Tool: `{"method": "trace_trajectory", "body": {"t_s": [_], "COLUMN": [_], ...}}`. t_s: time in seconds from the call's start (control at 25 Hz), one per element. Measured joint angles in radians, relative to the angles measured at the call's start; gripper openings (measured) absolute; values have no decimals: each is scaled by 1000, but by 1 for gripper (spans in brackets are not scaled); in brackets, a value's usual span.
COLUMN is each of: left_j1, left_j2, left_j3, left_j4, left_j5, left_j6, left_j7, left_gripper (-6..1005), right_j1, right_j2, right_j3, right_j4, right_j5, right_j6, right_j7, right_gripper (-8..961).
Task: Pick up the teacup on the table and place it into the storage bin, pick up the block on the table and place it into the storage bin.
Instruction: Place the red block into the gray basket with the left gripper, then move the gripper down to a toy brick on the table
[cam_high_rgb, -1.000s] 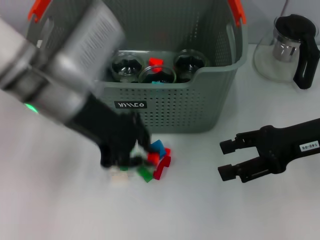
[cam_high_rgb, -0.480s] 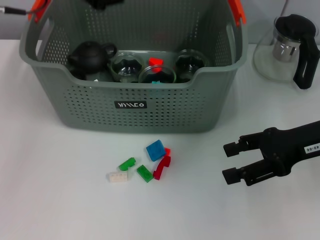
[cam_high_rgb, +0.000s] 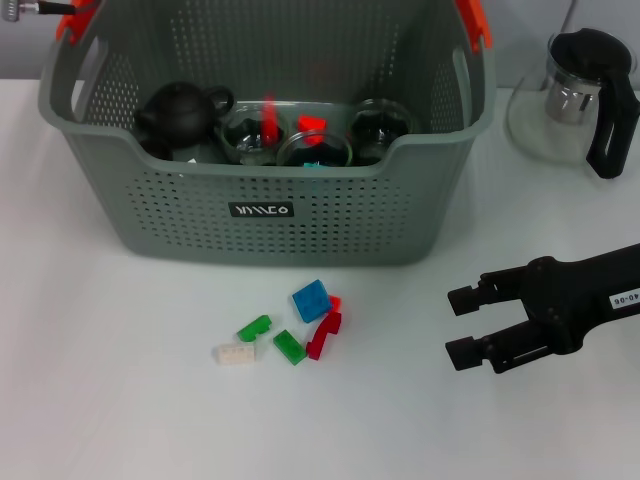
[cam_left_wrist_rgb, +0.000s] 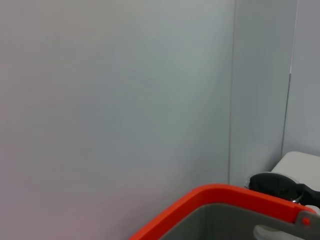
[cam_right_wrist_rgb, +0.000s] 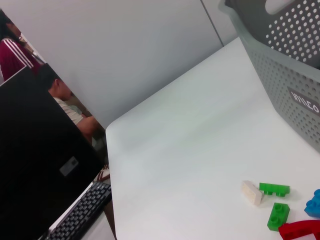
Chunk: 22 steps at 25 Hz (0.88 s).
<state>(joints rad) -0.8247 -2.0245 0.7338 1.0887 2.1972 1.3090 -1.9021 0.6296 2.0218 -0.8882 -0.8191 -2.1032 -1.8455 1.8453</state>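
Storage bin (cam_high_rgb: 270, 215): grey-green perforated basket at the back of the tabletop (cam_high_rgb: 110, 400), orange-red handle tabs at both upper corners; holds a dark teapot (cam_high_rgb: 180, 112), several glass teacups (cam_high_rgb: 255, 133) in a row and a red block (cam_high_rgb: 312, 124) among them, with a blurred red streak over one cup that cannot be identified. Judged status: teacup part looks done, no cup visible on the tabletop; block part well short, six loose blocks (cam_high_rgb: 290, 330) (blue, two red, two green, one white) lying clustered just in front of the bin. Glass kettle (cam_high_rgb: 585, 100): black-handled, beside the bin on the robot's right, not a task item. Right gripper (cam_high_rgb: 462, 325): held well above the tabletop on the right, well apart from the blocks, jaws apart and empty, pointing toward the cluster. Left gripper: out of sight; its wrist camera shows only the bin's orange rim and a wall, so its state cannot be told
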Motion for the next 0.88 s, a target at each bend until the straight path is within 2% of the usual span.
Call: {"method": "trace_trajectory", "body": {"t_s": [0.12,0.28,0.48,0.52,0.6,0.76,0.88], "left_j1": [8,40,96,113,157,281,384], "left_j2": [-1,-5,-18,-23,-40,-102,-134], "left_j3": [5,10,-1,0,10,57,129], "left_j4": [44,179,351,376,426,531,590], "left_j5": [3,3,-54,-77,-111,-107,-90], "left_j6": [27,128,334,383,493,587,588], "left_j7": [-5,-33,-44,-27,25,175,296], "left_gripper": [327,406,623,699,852,926,963], "right_j1": [0,-1,-1,-1,-1,-3,-6], "right_j2": [1,4,7,8,9,11,11], "right_j3": [0,0,1,3,7,8,8], "right_j4": [0,1,2,2,4,13,14], "right_j5": [0,0,0,0,0,0,0], "right_j6": [1,6,8,8,9,15,21], "right_j7": [-1,-8,-14,-16,-20,-20,-20], "right_gripper": [928,928,928,928,928,928,927]}}
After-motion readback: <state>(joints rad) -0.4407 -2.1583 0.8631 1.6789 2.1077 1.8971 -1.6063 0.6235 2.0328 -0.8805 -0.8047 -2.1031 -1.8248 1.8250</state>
